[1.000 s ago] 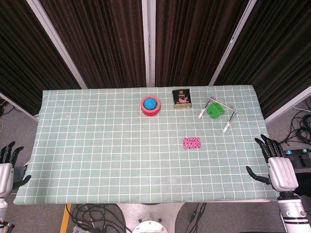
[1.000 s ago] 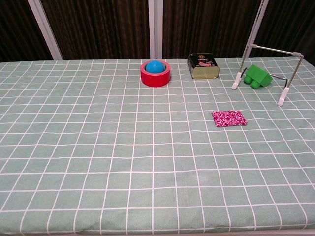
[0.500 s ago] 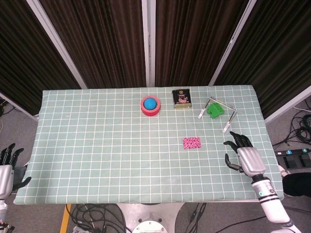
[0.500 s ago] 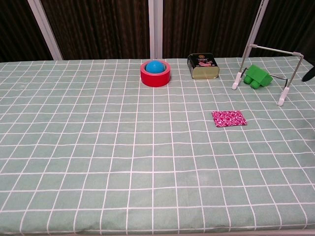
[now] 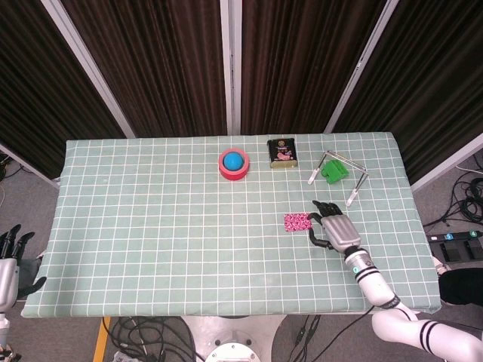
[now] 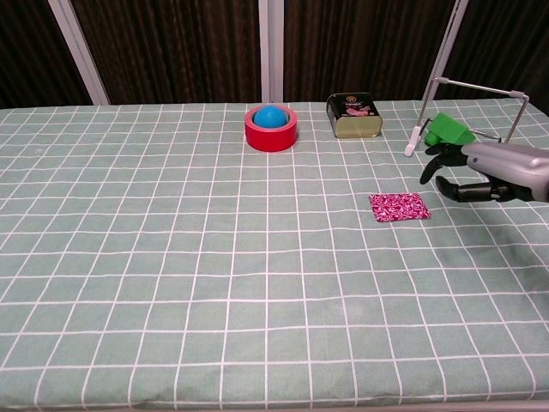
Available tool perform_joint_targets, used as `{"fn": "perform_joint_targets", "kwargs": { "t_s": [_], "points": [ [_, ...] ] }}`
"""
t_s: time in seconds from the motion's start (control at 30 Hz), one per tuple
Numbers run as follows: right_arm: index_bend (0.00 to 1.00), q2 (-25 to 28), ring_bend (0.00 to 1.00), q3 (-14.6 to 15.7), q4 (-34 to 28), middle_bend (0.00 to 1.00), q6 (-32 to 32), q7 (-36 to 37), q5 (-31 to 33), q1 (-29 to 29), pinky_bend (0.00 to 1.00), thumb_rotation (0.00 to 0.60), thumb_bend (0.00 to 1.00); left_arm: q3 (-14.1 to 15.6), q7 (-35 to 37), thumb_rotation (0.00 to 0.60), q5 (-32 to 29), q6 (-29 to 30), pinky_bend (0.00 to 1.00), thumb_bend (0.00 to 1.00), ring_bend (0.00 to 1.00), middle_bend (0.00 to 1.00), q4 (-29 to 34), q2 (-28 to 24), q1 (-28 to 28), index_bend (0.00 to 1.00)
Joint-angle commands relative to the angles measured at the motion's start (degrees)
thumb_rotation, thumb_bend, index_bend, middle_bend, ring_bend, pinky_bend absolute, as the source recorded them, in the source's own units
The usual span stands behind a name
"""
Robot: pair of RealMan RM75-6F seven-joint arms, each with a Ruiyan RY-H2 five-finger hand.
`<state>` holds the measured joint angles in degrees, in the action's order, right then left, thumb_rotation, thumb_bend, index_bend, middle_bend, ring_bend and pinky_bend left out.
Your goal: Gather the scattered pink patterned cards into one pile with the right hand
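Pink, flat and rectangular, the patterned cards [image 5: 297, 222] lie on the checked green cloth [image 5: 166, 226] right of the table's middle, long axis parallel to the near edge. We see our right hand [image 5: 335, 229] just beside their right end, dark fingers apart, holding nothing; our left hand [image 5: 9, 260] hangs off the near-left corner, fingers spread.

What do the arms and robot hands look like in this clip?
The right robot hand has a silver-grey back with black fingers and thumb. Its slim white forearm has a green-lit ring at the wrist and black bands near the elbow. The left robot hand looks the same: pale back, black fingers.
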<state>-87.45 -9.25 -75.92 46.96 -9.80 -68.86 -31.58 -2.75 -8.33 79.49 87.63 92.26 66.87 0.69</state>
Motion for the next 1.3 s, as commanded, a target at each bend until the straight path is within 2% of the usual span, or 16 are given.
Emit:
{"fn": "perform_joint_targets", "kwargs": {
  "t_s": [0.03,0.37,0.6,0.83,1.13,1.3],
  "points": [
    [0.27,-3.39,0.0,-0.11,4.22,0.0,-2.39,-0.1,1.19,-2.39,0.0,0.128,0.54,0.0,-0.06,0.6,-0.04,-0.14,0.15,0.08,0.11,0.16,0.06,-0.03,-0.04,0.22],
    [0.27,-9.34,0.0,0.16,13.49,0.0,-4.72,2.4,1.14,-5.23,0.0,0.132,0.54,0.06,-0.25,0.6,-0.16,-0.14,0.15,0.08,0.11,0.16,0.4,-0.34,0.13,0.22],
    [0.27,-10.2,0.0,1.17,15.62,0.0,-6.0,3.33,0.34,-6.05,0.0,0.131,0.54,0.03,-0.29,0.6,-0.18,-0.12,0.15,0.08,0.11,0.16,0.67,-0.52,0.19,0.22],
    [0.27,-7.44,0.0,3.86,12.0,0.0,-4.32,3.31,-2.29,-4.66,0.0,0.135,0.54,-0.15,-0.22,0.6,-0.04,-0.34,0.15,0.08,0.11,0.16,0.85,-0.59,-0.09,0.22],
    [0.27,-2.32,0.0,7.96,3.91,0.0,-2.01,0.04,-4.74,-2.37,0.0,0.134,0.54,-0.26,-0.1,0.6,0.12,-0.59,0.15,0.08,0.11,0.16,0.57,-0.42,-0.38,0.22],
    [0.27,0.3,0.0,9.18,-0.22,0.0,-0.25,-1.13,-5.75,-1.32,0.0,0.124,0.54,-0.17,0.0,0.6,0.08,-0.55,0.15,0.08,0.11,0.16,0.42,-0.34,-0.28,0.22]
  ]
}}
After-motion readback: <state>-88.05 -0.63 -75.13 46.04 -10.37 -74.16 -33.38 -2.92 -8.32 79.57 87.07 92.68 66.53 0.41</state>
